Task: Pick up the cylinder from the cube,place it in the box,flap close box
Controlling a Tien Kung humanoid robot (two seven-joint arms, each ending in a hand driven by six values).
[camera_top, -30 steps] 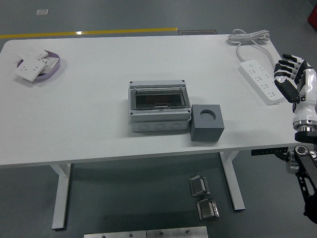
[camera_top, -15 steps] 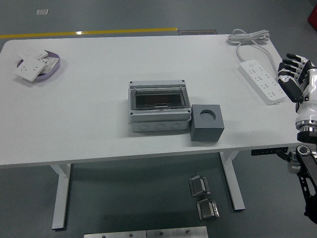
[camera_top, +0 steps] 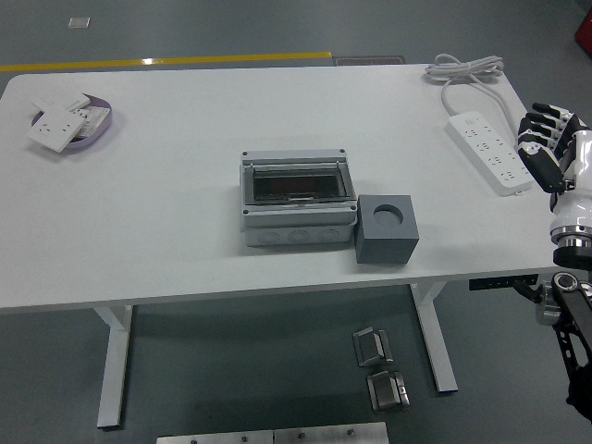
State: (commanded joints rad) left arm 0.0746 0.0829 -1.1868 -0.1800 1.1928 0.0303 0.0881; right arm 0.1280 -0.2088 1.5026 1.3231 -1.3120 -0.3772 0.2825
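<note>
The grey box (camera_top: 298, 201) sat near the middle of the white desk (camera_top: 166, 222), its dark transparent flap down. The grey cube (camera_top: 388, 228) stood touching the box's right front corner, its round socket empty; the cylinder could not be seen. The right robot hand (camera_top: 546, 143) hovered at the desk's right edge beside the power strip (camera_top: 488, 151), fingers loosely curled, holding nothing.
</note>
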